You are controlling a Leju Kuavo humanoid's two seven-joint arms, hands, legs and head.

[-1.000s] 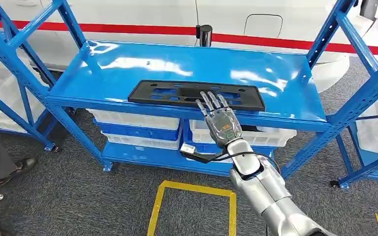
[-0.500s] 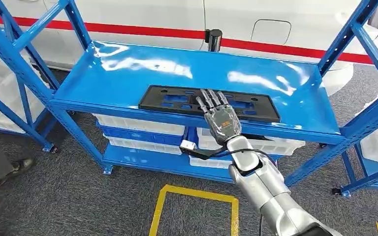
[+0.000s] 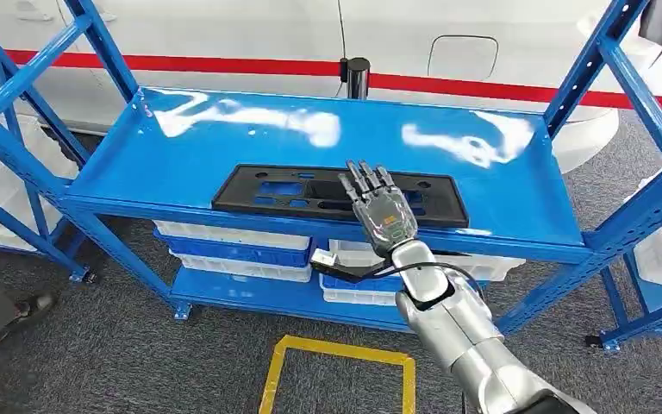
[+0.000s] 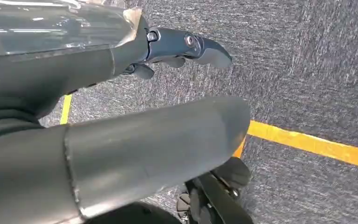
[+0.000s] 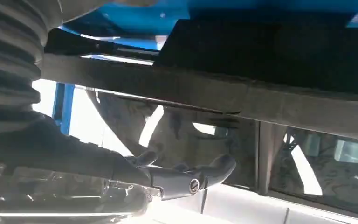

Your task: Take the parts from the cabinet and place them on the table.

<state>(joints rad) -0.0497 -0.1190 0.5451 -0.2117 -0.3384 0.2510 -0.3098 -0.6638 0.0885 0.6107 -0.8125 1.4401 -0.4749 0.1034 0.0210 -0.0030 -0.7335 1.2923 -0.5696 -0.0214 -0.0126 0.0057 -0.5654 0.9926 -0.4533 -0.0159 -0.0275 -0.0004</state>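
Our right hand (image 3: pixel 382 210), fingers spread and grasping nothing, hovers over the flat black plastic frame (image 3: pixel 338 194) at the glossy blue metal shelf's (image 3: pixel 517 194) front edge; a careless reach could shove it deeper.

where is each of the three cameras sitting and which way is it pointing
Head view: high on the body, looking forward and down at the blue shelf and the black part; the right hand reaches over the part.
Left wrist view: behind the hanging left hand, facing the grey floor with its yellow line.
Right wrist view: behind the right hand, facing the shelf edge from low down.
Shared: head and right wrist views both show the black part and the right hand.
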